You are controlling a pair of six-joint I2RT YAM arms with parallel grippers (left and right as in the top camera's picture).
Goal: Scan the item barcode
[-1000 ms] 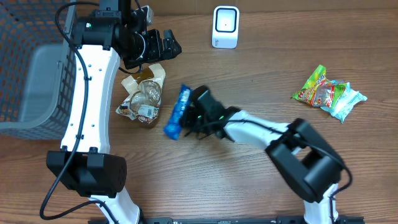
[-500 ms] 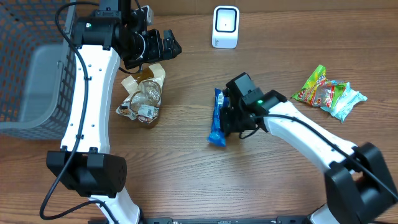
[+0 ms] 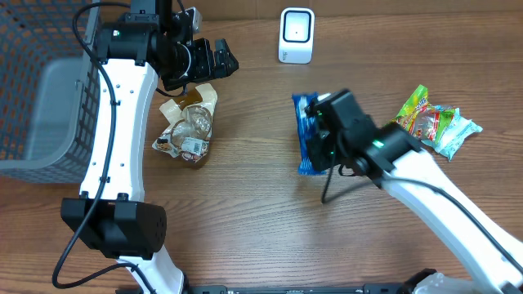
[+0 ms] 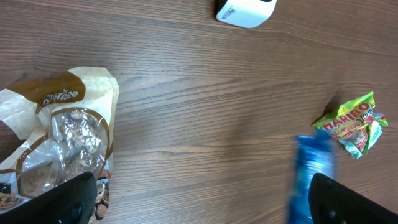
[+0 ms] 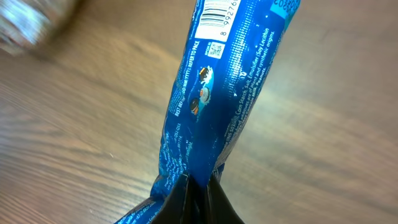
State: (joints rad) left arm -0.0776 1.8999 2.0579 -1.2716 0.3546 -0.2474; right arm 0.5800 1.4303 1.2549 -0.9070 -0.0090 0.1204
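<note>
Overhead: right claw (image 3: 325, 144) clamps blue packet (image 3: 305, 131) near its middle; left claw (image 3: 216, 59) agape; bare table (image 3: 274, 90) between packet and scanner (image 3: 296, 35).

I work over a brown wooden desk (image 3: 245, 237) that fills the overhead view, its grain running from side to side. The wood is streaked light and dark. Soft, even light falls on it from above, leaving a faint sheen and pale shadows with blurred edges. At my far left stands a dark wire-mesh basket (image 3: 33, 41), with a smooth grey panel (image 3: 49, 122) along its near side. Both wrist views show the same streaked wood close up.
</note>
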